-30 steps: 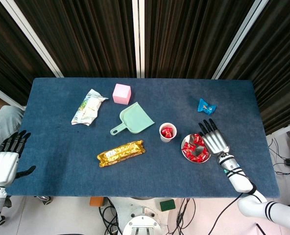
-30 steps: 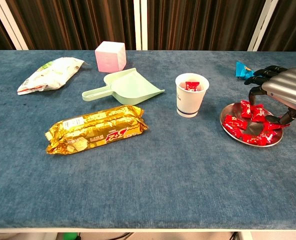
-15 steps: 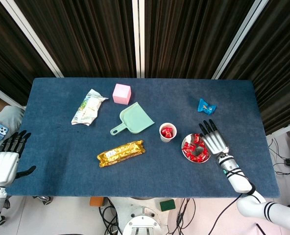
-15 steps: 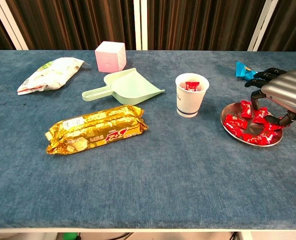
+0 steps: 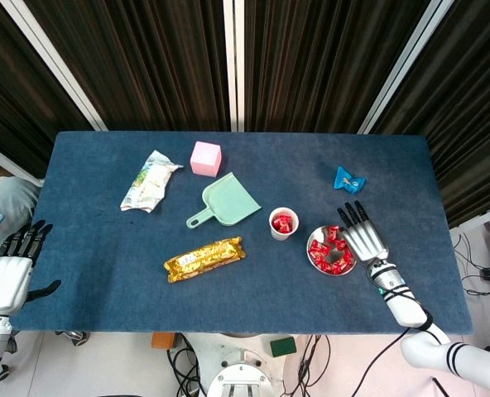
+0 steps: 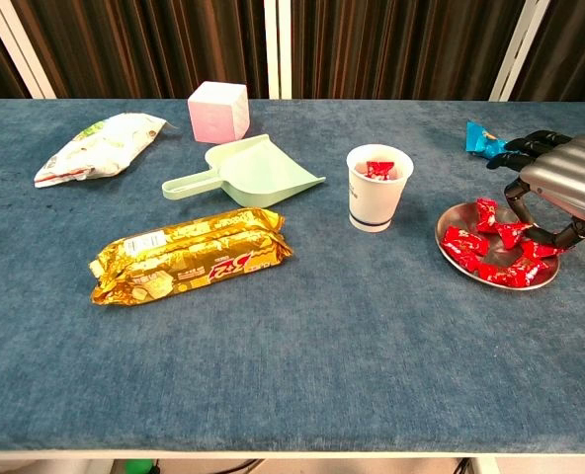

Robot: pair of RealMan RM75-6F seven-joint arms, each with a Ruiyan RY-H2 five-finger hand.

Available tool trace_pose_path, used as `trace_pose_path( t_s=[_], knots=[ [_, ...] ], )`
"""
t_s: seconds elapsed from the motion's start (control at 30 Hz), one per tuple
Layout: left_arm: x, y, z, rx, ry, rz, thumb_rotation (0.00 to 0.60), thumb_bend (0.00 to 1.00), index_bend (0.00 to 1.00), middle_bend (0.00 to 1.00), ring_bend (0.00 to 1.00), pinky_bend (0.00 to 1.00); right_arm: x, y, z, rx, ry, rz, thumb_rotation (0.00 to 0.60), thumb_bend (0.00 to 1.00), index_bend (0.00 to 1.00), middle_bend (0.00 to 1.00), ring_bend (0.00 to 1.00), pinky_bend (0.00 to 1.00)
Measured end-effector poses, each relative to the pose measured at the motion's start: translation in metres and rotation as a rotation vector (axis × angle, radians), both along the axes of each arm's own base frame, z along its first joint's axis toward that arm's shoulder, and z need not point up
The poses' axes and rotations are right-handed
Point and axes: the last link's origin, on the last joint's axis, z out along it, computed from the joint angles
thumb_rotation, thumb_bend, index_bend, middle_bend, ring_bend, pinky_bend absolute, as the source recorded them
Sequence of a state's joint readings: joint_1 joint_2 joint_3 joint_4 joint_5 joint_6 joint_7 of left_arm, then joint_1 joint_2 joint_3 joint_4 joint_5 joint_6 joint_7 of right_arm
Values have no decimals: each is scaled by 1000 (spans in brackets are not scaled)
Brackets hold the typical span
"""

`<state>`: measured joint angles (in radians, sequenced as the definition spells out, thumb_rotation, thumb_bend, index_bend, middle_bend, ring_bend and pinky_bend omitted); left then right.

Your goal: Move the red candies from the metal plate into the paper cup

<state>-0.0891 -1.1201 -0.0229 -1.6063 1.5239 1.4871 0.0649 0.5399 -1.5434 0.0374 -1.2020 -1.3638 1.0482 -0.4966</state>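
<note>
**Mia:** Why is the right hand (image 6: 561,188) sitting over the metal plate (image 6: 449,247) like that?

**Dad:** I think it wants to pick up a sweet. Its dark fingers (image 6: 516,197) point down at the red candies (image 6: 492,242). One candy looks like it is touching a fingertip, but I cannot tell if the hand has hold of it.

**Mia:** And the other hand?

**Dad:** The left hand (image 5: 12,266) waits off the near left edge of the table (image 5: 104,273), fingers apart, holding nothing. It has no job right now, I'd guess.

**Mia:** What do the candies look like?

**Dad:** Small, shiny and crinkly, in bright red wrappers. Most lie in a pile on the plate. They look light and slippery to pinch.

**Mia:** Where do they go?

**Dad:** Into the paper cup (image 6: 378,188), standing just beside the plate. It is close, so the trip is short. One red candy already shows inside.

**Mia:** And farther back?

**Dad:** A green scoop (image 6: 251,173), then a pink box (image 6: 218,110).
</note>
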Motion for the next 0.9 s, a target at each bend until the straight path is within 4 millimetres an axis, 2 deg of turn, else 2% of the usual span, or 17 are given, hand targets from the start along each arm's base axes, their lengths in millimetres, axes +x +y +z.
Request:
trace_pose_path(
  t_s=[0.17, 0.33, 0.47, 0.6, 0.73, 0.9],
  knots=[
    [0, 0, 0, 3, -1, 0, 600, 94, 66, 51, 14, 139, 3, 2, 5, -11, -23, 15, 600, 431, 644, 92, 0, 0],
    [0, 0, 1, 2, -1, -1, 600, 95, 67, 51, 14, 139, 14, 4, 16, -32, -70, 51, 600, 430, 645, 95, 0, 0],
    [1, -1, 0, 0, 0, -4, 600, 95, 67, 51, 14, 139, 32, 4, 25, -51, -125, 96, 600, 430, 647, 101, 0, 0],
    [1, -1, 0, 2, 0, -5, 600, 95, 66, 51, 14, 139, 59, -5, 31, -76, -171, 150, 600, 430, 651, 105, 0, 0],
    [1, -2, 1, 6, -1, -6, 600, 96, 66, 51, 14, 139, 86, -16, 23, -84, -195, 186, 600, 430, 654, 105, 0, 0],
    [1, -1, 0, -1, -2, -7, 600, 95, 66, 51, 14, 139, 113, -26, 3, -52, -221, 205, 600, 430, 659, 105, 0, 0]
  ],
)
